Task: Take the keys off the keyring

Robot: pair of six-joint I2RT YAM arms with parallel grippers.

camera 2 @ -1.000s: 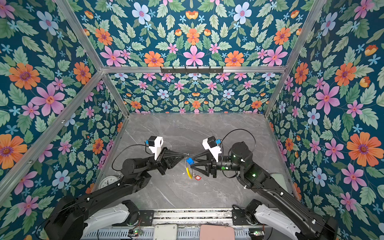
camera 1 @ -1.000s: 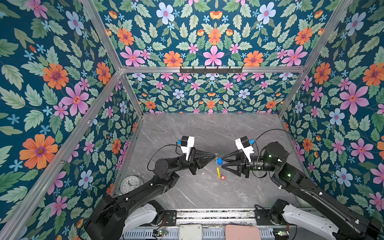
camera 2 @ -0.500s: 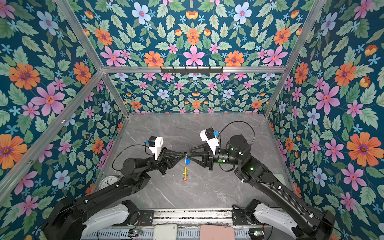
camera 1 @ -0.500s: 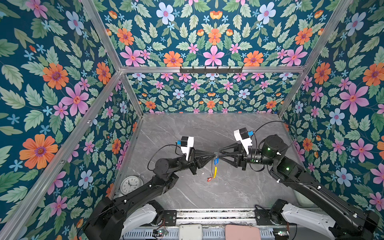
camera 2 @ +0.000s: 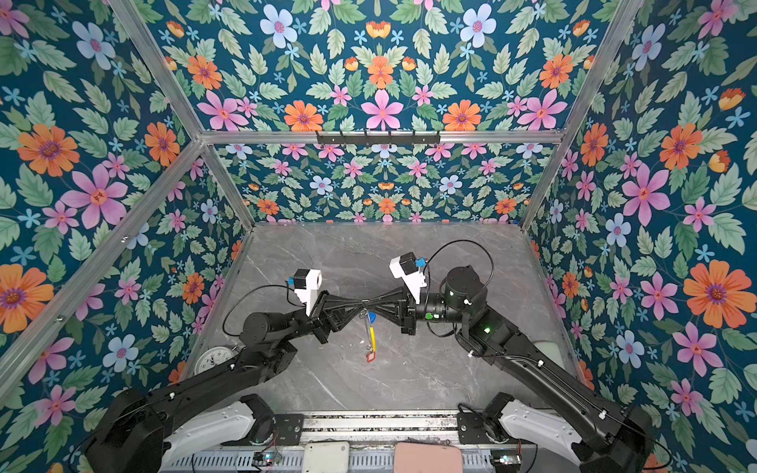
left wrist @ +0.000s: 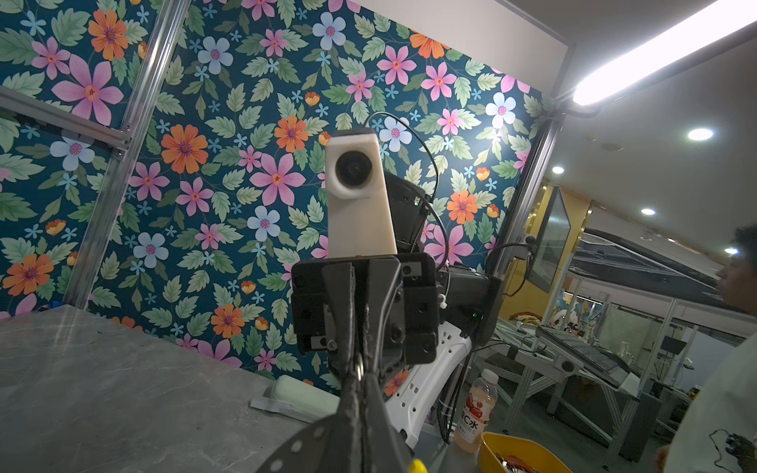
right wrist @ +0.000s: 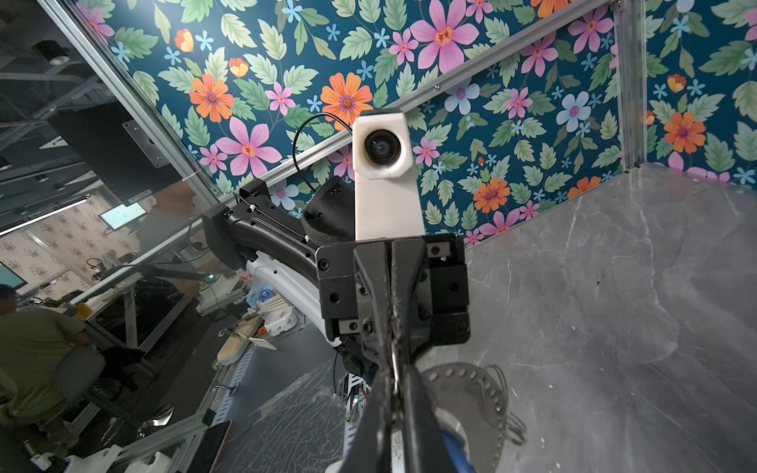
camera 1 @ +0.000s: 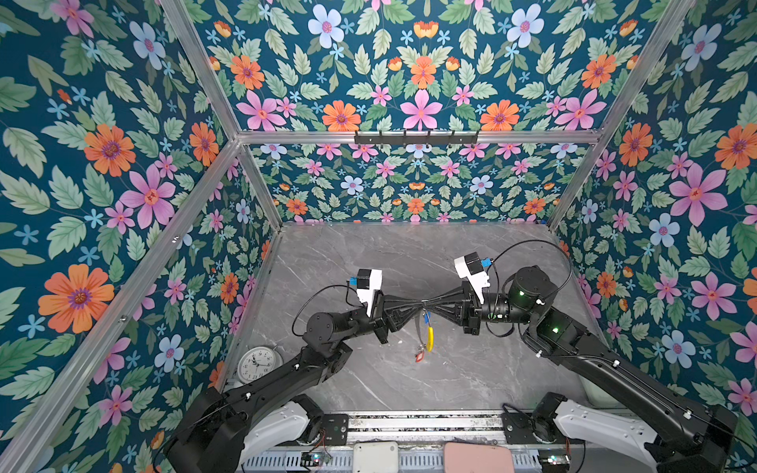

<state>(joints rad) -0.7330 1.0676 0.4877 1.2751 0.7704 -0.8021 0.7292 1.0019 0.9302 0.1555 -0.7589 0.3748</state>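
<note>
In both top views my two grippers meet tip to tip above the middle of the marble table. The left gripper [camera 1: 421, 305] [camera 2: 360, 305] is shut on the top of the keyring [camera 1: 418, 332] [camera 2: 366, 329], a thin grey hoop hanging edge-on below the tips. My right gripper [camera 1: 431, 305] [camera 2: 368, 305] is shut on the same spot from the opposite side. A blue key tag [camera 1: 427, 317] [camera 2: 371, 316] hangs just under the tips. Below it come the yellow sleeve [camera 1: 429, 338] and a red key tag [camera 1: 418, 357] [camera 2: 370, 356]. Both wrist views show thin metal [left wrist: 359, 368] [right wrist: 394, 360] pinched between shut fingers.
A round white clock [camera 1: 258, 363] lies at the table's front left, beside the left arm. A pale green case [left wrist: 303, 395] sits at the table's right edge. A black hook rail [camera 1: 415, 137] runs along the back wall. Floral walls close three sides.
My right gripper rose toward the left gripper's tips and closed there. The keyring still hangs down as before, its red tag slightly shifted.
</note>
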